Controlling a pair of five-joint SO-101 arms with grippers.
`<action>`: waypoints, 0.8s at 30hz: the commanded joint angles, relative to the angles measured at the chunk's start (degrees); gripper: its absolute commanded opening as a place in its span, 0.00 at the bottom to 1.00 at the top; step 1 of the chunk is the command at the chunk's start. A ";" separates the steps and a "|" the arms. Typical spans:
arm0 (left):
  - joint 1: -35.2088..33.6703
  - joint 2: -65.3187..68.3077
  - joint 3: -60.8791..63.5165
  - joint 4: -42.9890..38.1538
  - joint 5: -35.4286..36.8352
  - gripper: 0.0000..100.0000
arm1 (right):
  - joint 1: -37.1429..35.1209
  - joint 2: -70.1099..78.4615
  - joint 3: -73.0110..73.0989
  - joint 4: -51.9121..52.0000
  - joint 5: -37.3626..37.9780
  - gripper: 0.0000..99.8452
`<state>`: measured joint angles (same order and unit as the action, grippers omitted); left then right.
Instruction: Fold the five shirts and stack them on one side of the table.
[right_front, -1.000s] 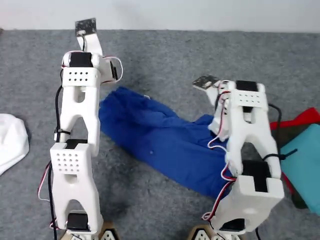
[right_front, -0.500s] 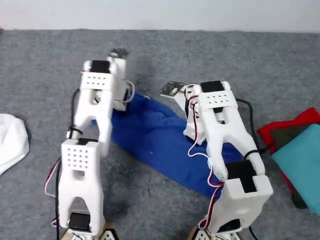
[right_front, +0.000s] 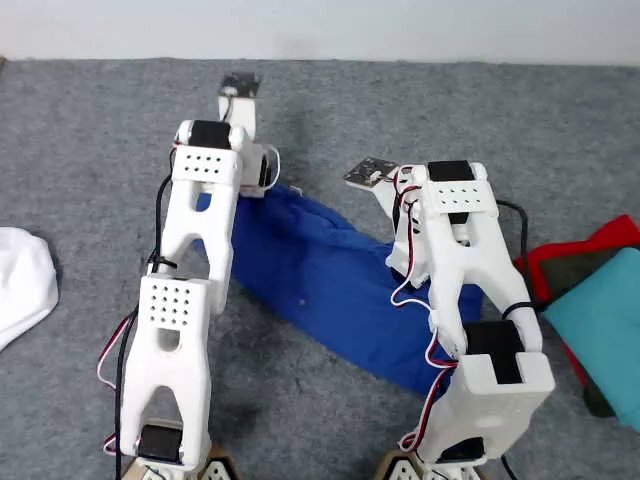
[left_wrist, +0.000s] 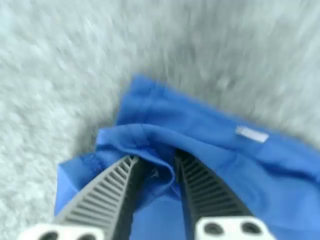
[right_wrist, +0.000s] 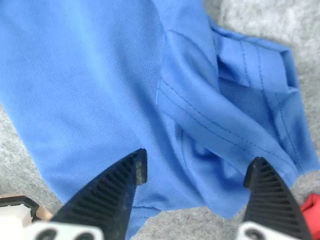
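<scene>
A crumpled blue shirt (right_front: 320, 285) lies across the middle of the grey table. In the left wrist view my left gripper (left_wrist: 157, 160) is part open around a raised fold of the blue shirt (left_wrist: 210, 150) near its collar edge, where a white label (left_wrist: 251, 134) shows. The left arm (right_front: 205, 165) stands over the shirt's far left corner. My right gripper (right_wrist: 197, 167) hangs open, its fingers wide apart, just above the blue shirt (right_wrist: 100, 90) and its hemmed folds. The right arm (right_front: 450, 215) stands over the shirt's right part.
A white shirt (right_front: 22, 285) lies bunched at the table's left edge. At the right edge a teal shirt (right_front: 605, 330) rests on a red one (right_front: 600, 245), and a red corner (right_wrist: 312, 210) shows beside the blue cloth. Bare grey carpet (right_front: 420, 110) stretches behind the arms.
The left arm swung right from the far left onto the shirt's corner and came down on a fold. The right arm shifted left over the shirt, then slightly back right.
</scene>
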<state>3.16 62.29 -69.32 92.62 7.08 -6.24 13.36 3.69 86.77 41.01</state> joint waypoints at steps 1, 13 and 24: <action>0.18 -0.53 -8.22 2.73 2.55 0.10 | 0.31 -0.40 -2.99 0.13 -0.35 0.31; -4.13 0.53 -8.04 -8.53 8.44 0.10 | 0.84 -0.57 -2.90 0.48 -0.44 0.31; -16.09 -5.80 -12.79 0.44 4.48 0.10 | 1.27 -3.47 -3.08 1.80 -0.44 0.31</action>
<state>-10.99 62.73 -79.52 89.54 14.46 -5.01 13.27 3.69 87.47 40.92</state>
